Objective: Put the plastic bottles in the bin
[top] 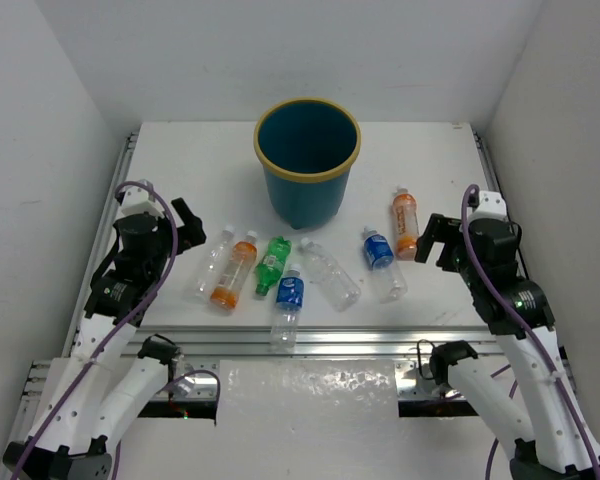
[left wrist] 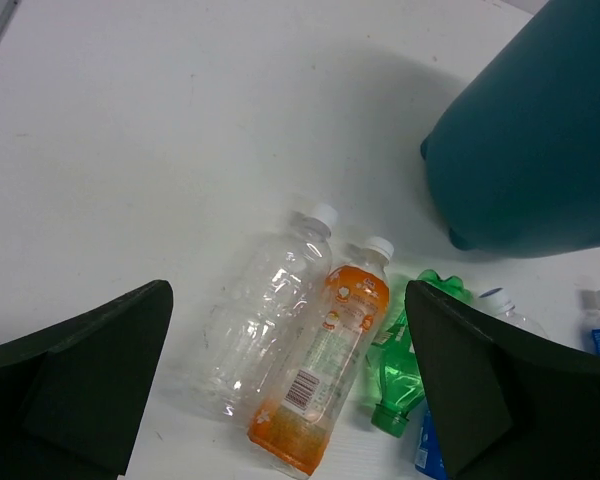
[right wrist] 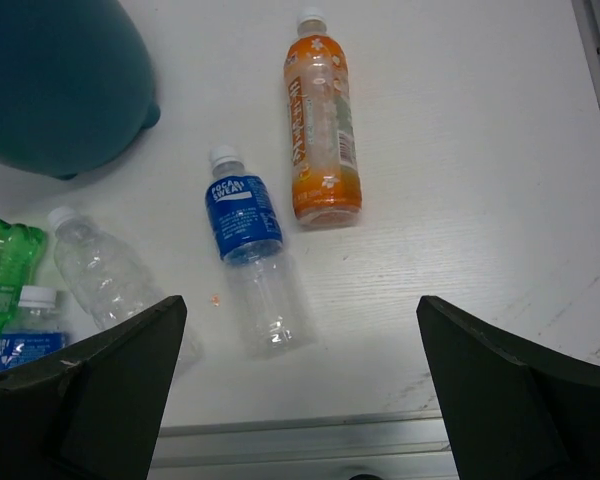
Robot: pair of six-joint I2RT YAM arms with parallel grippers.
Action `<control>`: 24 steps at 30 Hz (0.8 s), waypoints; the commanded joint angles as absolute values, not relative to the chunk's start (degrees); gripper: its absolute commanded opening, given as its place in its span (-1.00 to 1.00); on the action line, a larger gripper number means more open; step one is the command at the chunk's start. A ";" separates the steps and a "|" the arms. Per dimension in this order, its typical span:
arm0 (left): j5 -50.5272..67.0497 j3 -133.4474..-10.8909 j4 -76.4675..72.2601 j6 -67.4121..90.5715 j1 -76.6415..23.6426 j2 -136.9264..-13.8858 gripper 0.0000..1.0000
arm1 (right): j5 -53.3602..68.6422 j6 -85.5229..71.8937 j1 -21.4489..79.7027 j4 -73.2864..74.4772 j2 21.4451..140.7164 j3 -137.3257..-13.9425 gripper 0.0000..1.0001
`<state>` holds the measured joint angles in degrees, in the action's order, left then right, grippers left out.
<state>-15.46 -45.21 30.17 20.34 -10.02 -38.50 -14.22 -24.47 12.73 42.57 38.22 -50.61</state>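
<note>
Several plastic bottles lie on the white table in front of the teal bin point(top: 307, 160), which has a yellow rim. From the left: a clear bottle point(top: 213, 262), an orange bottle point(top: 234, 270), a green bottle point(top: 272, 265), a blue-label bottle point(top: 288, 300), a clear bottle point(top: 330, 272), a blue-label bottle point(top: 382, 262) and an orange bottle point(top: 405, 223). My left gripper point(top: 188, 228) is open and empty, hovering left of the clear bottle point(left wrist: 265, 315) and orange bottle point(left wrist: 325, 360). My right gripper point(top: 432, 240) is open and empty, right of the orange bottle point(right wrist: 318, 120) and blue-label bottle point(right wrist: 250, 255).
White walls close in the table on three sides. A metal rail point(top: 310, 345) runs along the near edge. The bin's side shows in the left wrist view point(left wrist: 530, 150) and the right wrist view point(right wrist: 60, 80). The green bottle point(left wrist: 400, 365) lies beside the orange one.
</note>
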 commanded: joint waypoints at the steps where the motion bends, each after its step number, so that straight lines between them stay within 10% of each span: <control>1: -16.52 -47.29 28.92 21.09 -9.76 -37.97 0.99 | -15.91 -24.87 12.66 41.57 37.70 -52.21 0.98; 9: -15.73 -47.29 28.83 20.92 -9.67 -38.32 0.99 | -14.85 -24.87 12.57 38.23 44.37 -52.38 0.98; 24: -14.06 -47.02 28.92 21.01 -9.75 -39.81 0.99 | -14.43 -14.33 3.96 29.09 97.36 -73.91 0.87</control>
<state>-14.87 -45.21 30.22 20.49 -10.02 -39.81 -15.94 -17.45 5.76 31.68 91.77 -68.40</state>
